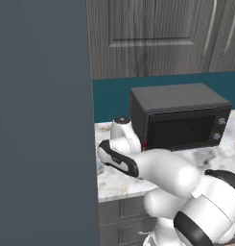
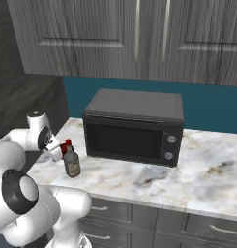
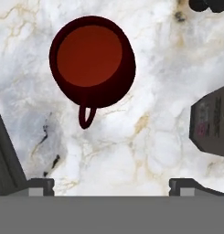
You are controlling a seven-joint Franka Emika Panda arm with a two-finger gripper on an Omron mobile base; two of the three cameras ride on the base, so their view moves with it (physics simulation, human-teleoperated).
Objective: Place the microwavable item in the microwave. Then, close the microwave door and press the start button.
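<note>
In the left base view, a tall flat grey panel (image 1: 42,120) covers the left part of the frame. To its right, the white arm (image 1: 157,166) reaches from the lower right toward the middle, over the marble counter (image 1: 219,153). Further right, a black oven (image 1: 179,117) with two round knobs on its right side stands on the counter against the teal wall, with its door shut. Grey wooden cabinets (image 1: 152,33) fill the top of the frame.

In the right base view, the arm's wrist sits at the left edge, low over the counter's left end. Just to its right stands a small grey bottle (image 2: 71,163) with a dark cap. The black oven is in the middle of the frame, a little apart from the bottle.

In the hand view, which looks straight down at the marble, a dark-red mug (image 3: 90,59) stands upright in the upper left. Its inside shows as a red disc, and its loop handle (image 3: 86,118) points toward the bottom of the frame. At the right edge is a dark grey object with a label (image 3: 211,123), too cropped to name.

The end effector (image 3: 115,187) is spread wide, with one fingertip (image 3: 40,186) at the lower left and the other at the lower right. It grips nothing, and the mug lies apart from it, above the gap between the fingertips.
</note>
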